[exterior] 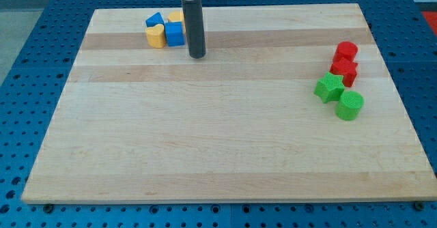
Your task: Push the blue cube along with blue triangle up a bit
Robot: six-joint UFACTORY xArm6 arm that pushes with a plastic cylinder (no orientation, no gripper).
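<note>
Blue cube touches blue triangle; my tip just right; no pincer visible.

And here's the arm's business end: a straight rod, dark grey to near black, smooth and cylindrical, the same thickness from top to bottom. A soft sheen runs down its length. My tip is cut flat and blunt, no taper, no pad, no markings that can be made out. Up at the far edge of the view the rod meets a pale, whitish collar with a dark band of housing above it, mostly cropped off. No screws or labels can be made out
</note>
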